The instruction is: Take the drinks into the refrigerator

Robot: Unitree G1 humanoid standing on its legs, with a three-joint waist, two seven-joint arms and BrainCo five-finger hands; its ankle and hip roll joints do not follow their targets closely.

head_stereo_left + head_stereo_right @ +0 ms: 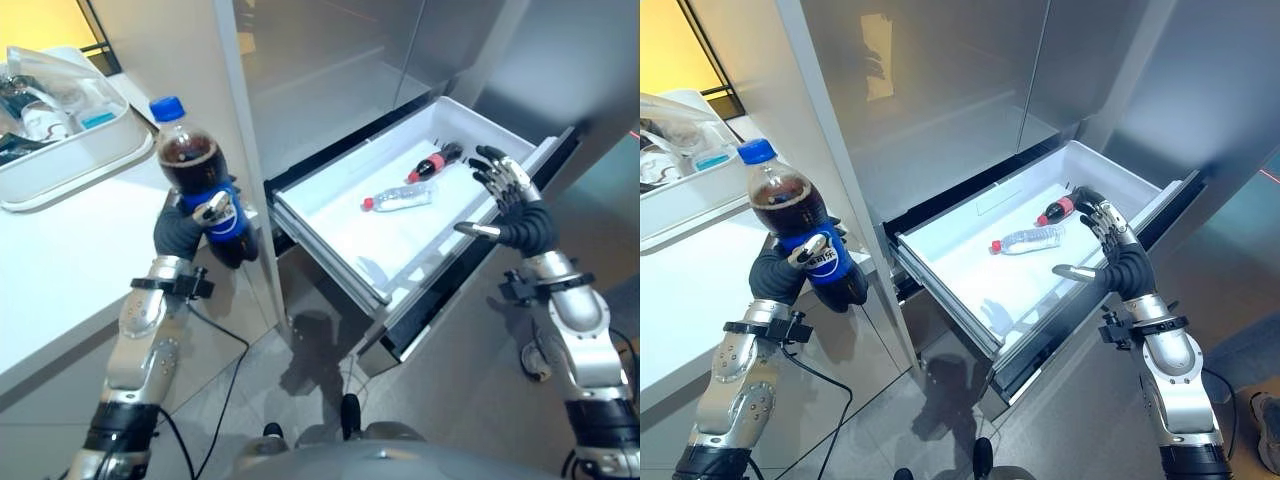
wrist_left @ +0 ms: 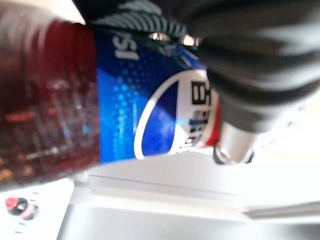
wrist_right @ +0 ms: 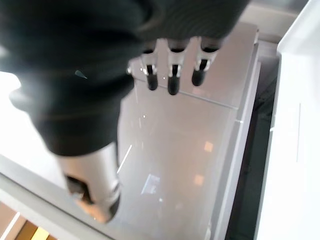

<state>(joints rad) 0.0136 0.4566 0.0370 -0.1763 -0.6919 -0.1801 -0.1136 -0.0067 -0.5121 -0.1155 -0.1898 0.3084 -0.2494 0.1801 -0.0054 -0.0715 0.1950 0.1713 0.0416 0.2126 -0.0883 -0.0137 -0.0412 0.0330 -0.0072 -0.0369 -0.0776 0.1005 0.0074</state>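
A large cola bottle point(image 1: 203, 183) with a blue cap and blue label stands upright in my left hand point(image 1: 184, 226), whose fingers are curled round its lower half, just left of the open drawer; up close the cola bottle point(image 2: 95, 95) and a finger point(image 2: 235, 145) show. The white refrigerator drawer point(image 1: 330, 235) is pulled out. Inside lie a clear water bottle point(image 1: 399, 198) with a red cap and a small dark cola bottle point(image 1: 434, 162). My right hand point(image 1: 510, 195) hovers open over the drawer's right front corner, fingers point(image 3: 171, 70) spread and holding nothing.
A white counter point(image 1: 70, 250) runs along the left, with a white tray point(image 1: 70, 150) of packets at its back. The grey refrigerator doors point(image 1: 330, 60) rise behind the drawer. Grey tiled floor point(image 1: 290, 390) lies below the drawer's front.
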